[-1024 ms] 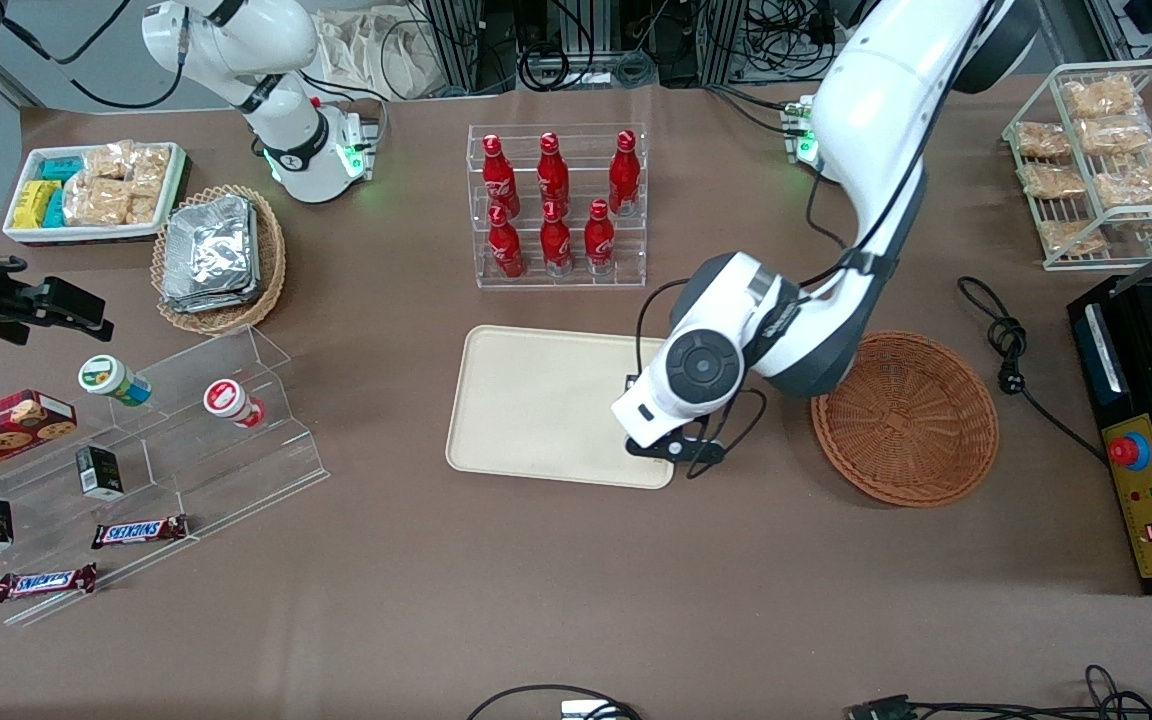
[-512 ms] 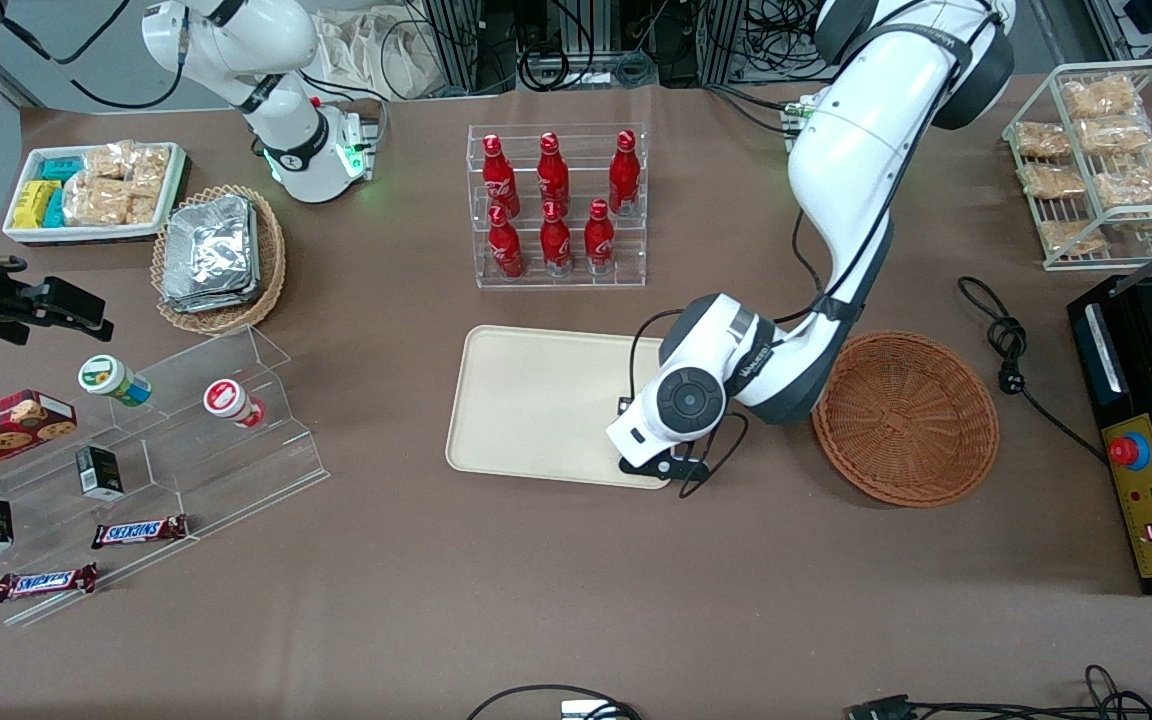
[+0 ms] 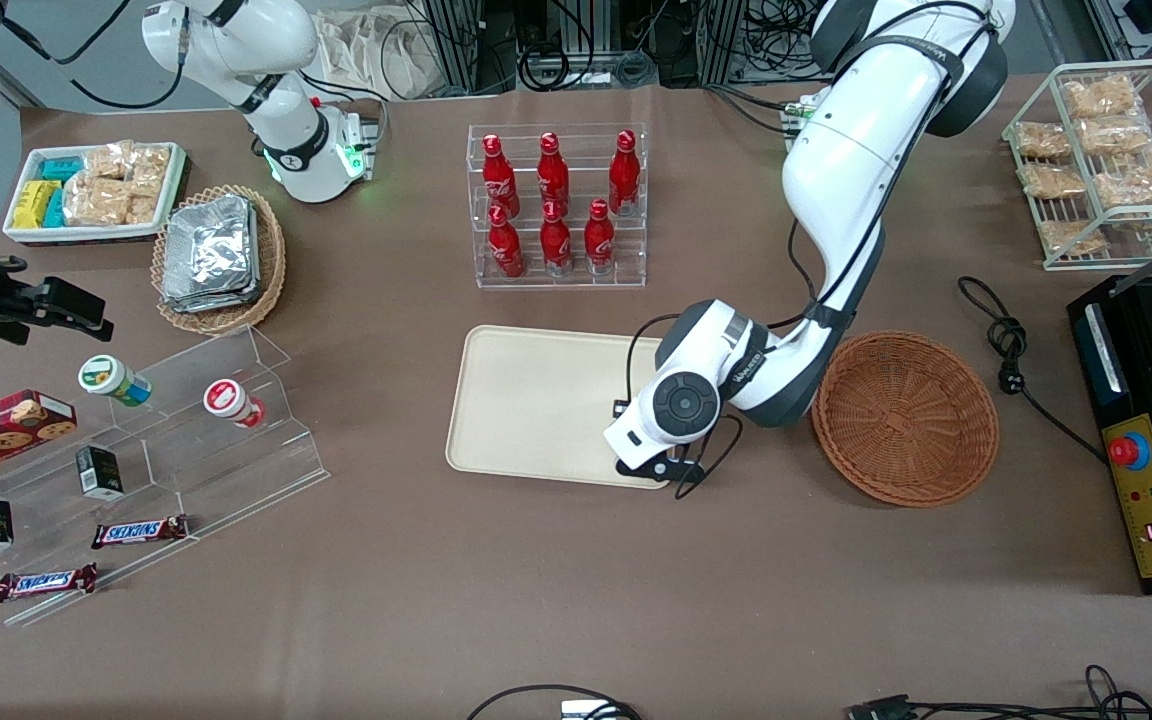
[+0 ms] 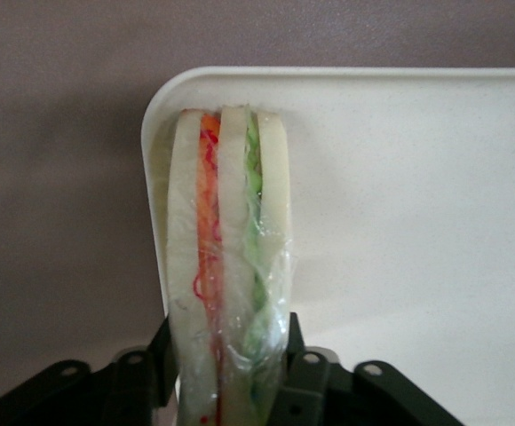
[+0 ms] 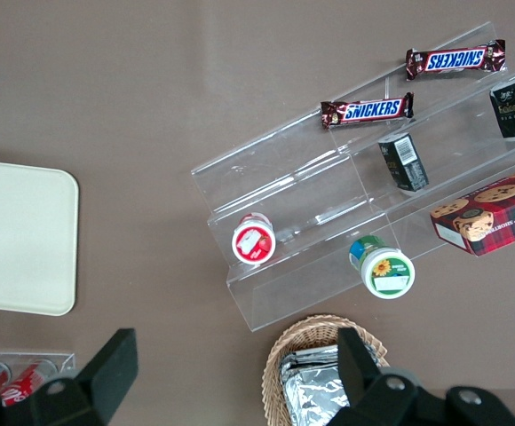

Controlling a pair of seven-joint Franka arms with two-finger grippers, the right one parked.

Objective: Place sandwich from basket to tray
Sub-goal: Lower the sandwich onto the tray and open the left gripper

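My left gripper is shut on the sandwich, a wedge of pale bread with orange-red and green layers in clear wrap. The black fingers press on its two flanks. It hangs upright over a rounded corner of the cream-beige tray, close to the rim. In the front view the arm's wrist covers the gripper and the sandwich, above the tray's corner nearest the camera on the basket's side. The round reddish-brown wicker basket stands beside the tray and holds nothing.
A clear rack of red bottles stands farther from the camera than the tray. A clear stepped stand with snacks, a tan basket of foil packets and a white snack tray lie toward the parked arm's end. A black cable lies beside the basket.
The left arm has come down and moved slightly toward the parked arm's end, bringing the held sandwich lower over the tray's corner.
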